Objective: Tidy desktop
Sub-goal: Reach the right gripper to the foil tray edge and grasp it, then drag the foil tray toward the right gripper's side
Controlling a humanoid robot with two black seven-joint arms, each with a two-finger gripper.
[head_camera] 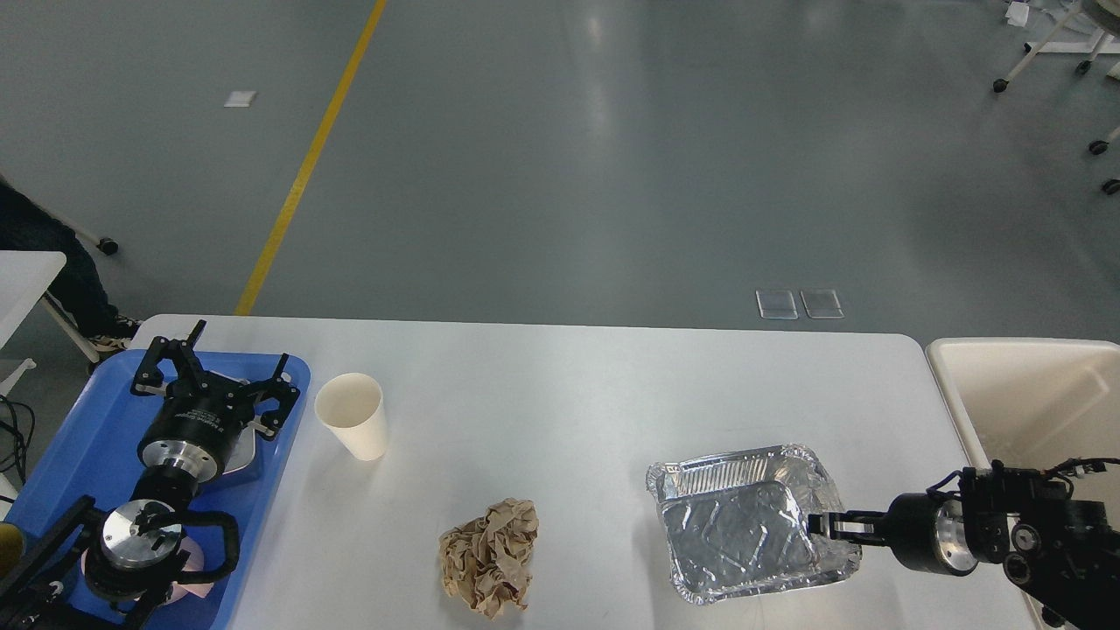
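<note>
- Grey shop floor with a yellow line (306,166) fills the far half of the head view; nearer, the desktop (569,394) spans almost the whole width, white-grey with rounded corners.
- On the desktop's near right lies a foil tray (744,534), empty and skewed, its right wall dented where the right gripper (829,526) meets it. The two fingers look pinched on that right rim, so I judge the tray gripped.
- Just right of the desktop's edge stands a cream bin (1015,394), open-topped. My judgement is that the foil tray is headed there.
- To do this well: keep the pinch firm but not crushing, since thin foil folds and can slip from a narrow hold; lift the tray clear of the surface instead of dragging it, and carry it well over the bin's rim before letting go.
- A crumpled brown paper ball (490,569) sits near the front edge, left of the foil tray and apart from it; a paper cup (353,426) stands upright at far left. Both are clear of the path to the bin.
- At the left end a blue tray (79,446) holds the left gripper (210,372) above it, fingers spread and empty, over a metal dish (238,459) it does not touch as far as I can tell.
</note>
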